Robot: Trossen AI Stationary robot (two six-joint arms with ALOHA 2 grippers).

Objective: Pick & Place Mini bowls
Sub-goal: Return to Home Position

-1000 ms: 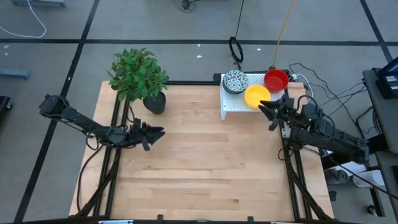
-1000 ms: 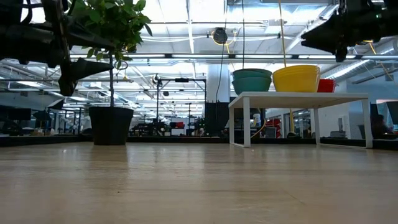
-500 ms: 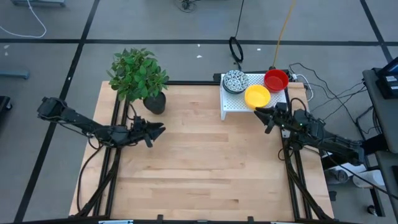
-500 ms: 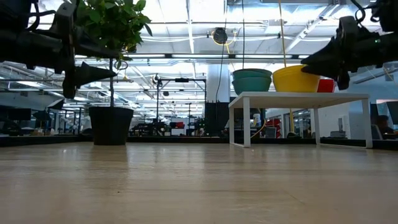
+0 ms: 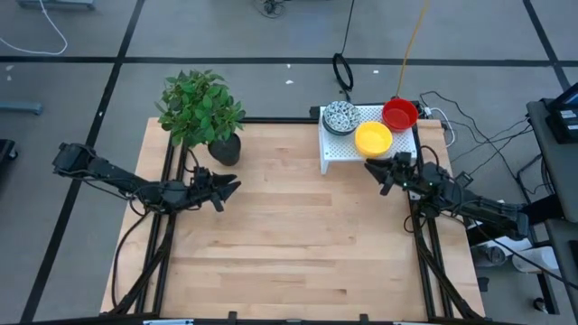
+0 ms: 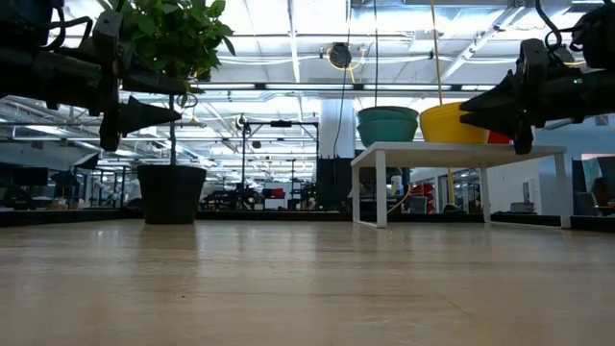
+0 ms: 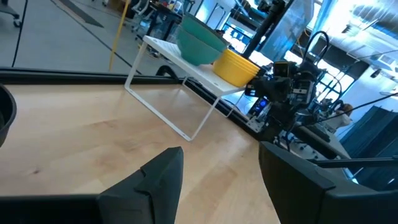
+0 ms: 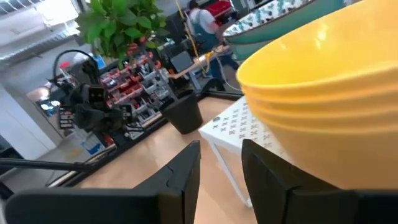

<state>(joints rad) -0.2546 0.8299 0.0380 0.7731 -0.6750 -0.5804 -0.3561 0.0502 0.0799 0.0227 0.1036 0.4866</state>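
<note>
Right gripper (image 5: 378, 171) lowered beside yellow bowls (image 5: 373, 139), narrowly parted, empty | left gripper (image 5: 228, 187) parted, empty, near plant (image 5: 199, 108)

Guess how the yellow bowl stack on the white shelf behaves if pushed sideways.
Probably rigid and slick: the yellow bowl stack looks glossy, so jaws may slip on it. Its nested rims suggest it would slide as a unit on the white shelf rather than tip, given its low, wide shape.

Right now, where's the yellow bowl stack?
High view: the yellow bowl stack sits on the white shelf at the back right of the table, beside the patterned bowls and red bowl, just beyond the right gripper.
</note>
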